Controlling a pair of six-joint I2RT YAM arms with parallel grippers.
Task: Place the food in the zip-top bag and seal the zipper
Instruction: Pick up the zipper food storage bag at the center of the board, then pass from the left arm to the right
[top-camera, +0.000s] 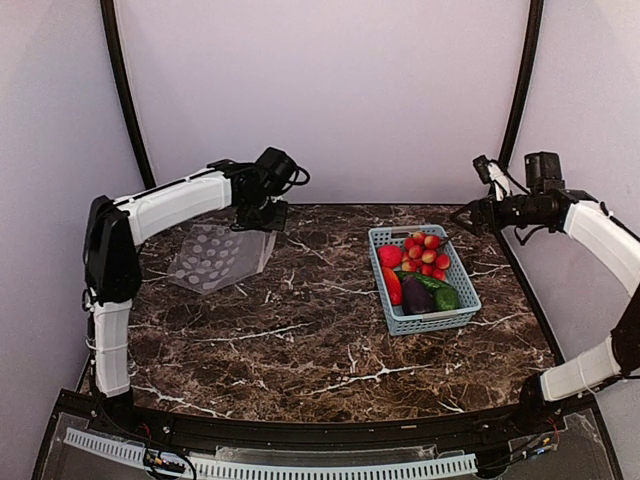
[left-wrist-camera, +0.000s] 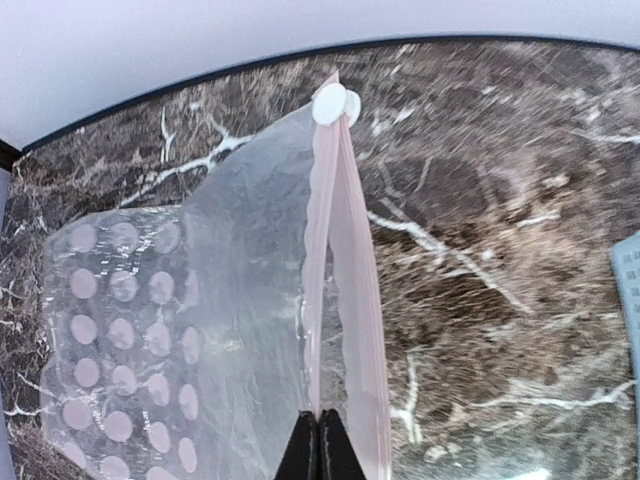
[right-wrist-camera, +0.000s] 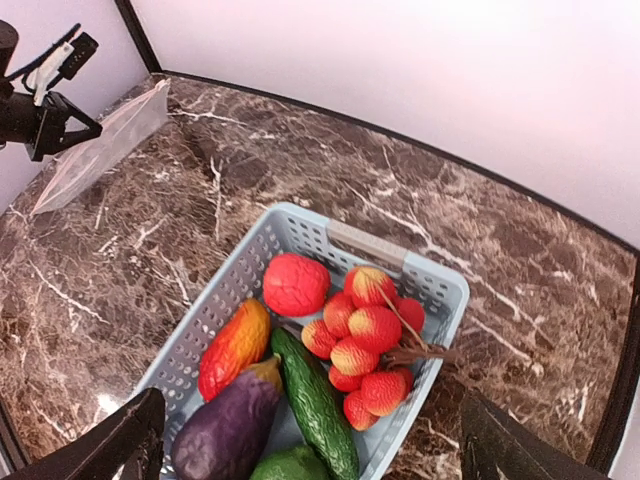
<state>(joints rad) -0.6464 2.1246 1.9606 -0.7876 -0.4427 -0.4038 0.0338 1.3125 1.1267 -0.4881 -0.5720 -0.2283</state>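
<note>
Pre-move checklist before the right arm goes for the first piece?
1. Left gripper clamped on the zipper: ok.
2. Zip-top bag mouth open enough to load: cannot tell; the strips look nearly together.
3. Right gripper open: ok, above the basket.
4. Eggplant, cucumber and berries exposed on top for a pick: ok.
5. Anything loaded in the bag: not ok, it is empty.
</note>
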